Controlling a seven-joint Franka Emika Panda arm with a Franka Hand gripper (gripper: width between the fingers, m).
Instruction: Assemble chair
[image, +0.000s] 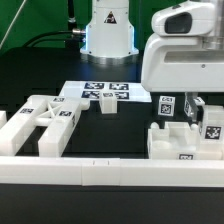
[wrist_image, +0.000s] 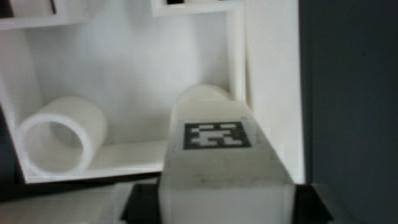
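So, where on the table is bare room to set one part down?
Widest bare patch: black table between the X-braced frame and the seat block, behind the front border rail. Crowded on the exterior view's right, where the gripper holds a leg bar at the seat block.

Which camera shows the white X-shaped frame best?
The exterior view. There the X-braced frame lies whole, at the exterior view's left. The wrist view misses it completely; it shows a tagged white piece up close instead.
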